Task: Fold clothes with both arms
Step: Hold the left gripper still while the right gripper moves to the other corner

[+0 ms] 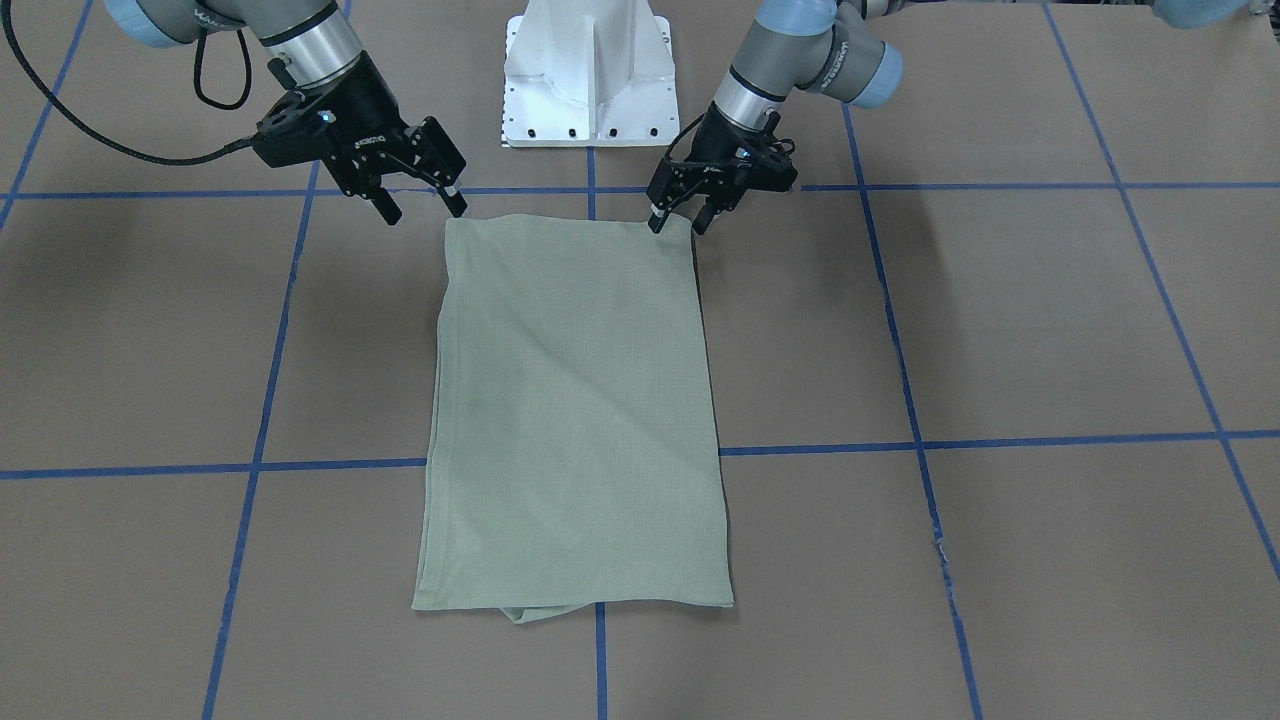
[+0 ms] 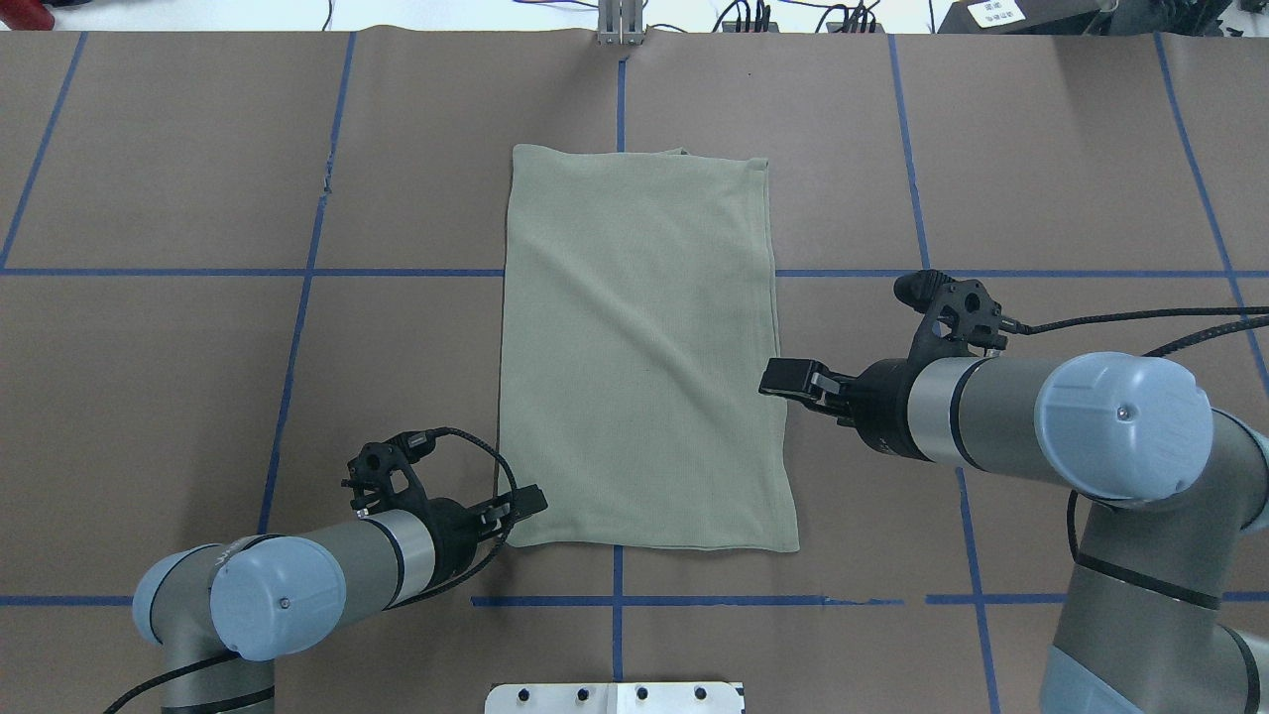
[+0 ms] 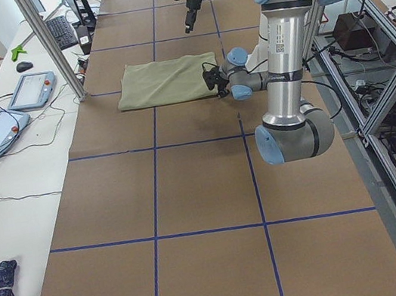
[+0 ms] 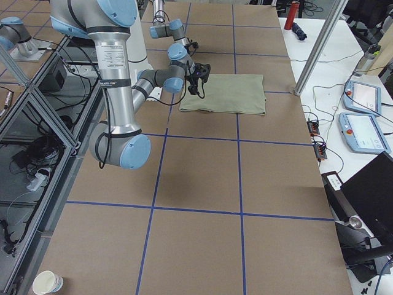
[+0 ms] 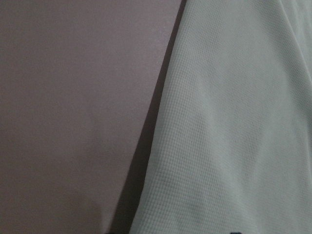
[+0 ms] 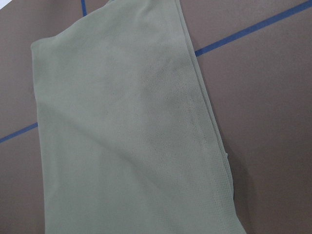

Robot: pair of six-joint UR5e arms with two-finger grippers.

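Table [image 1: 1050,320] brown-papered, blue tape grid [image 1: 1000,186]; shirt [image 1: 575,400] flat; left fingers [image 1: 656,221] wide apart, right fingers [image 1: 387,211] wide.

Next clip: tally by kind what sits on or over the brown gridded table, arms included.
Sage-green shirt: 1
Robot arms: 2 (left arm, right arm)
White pedestal base: 1
Total: 4

I see open table [image 2: 198,377] left and right of the shirt [image 2: 639,347]; the near side is tighter: pedestal base [image 2: 615,697] at the middle, left gripper [image 1: 676,226] at the shirt's near-left corner, right gripper [image 1: 426,213] beside its right edge
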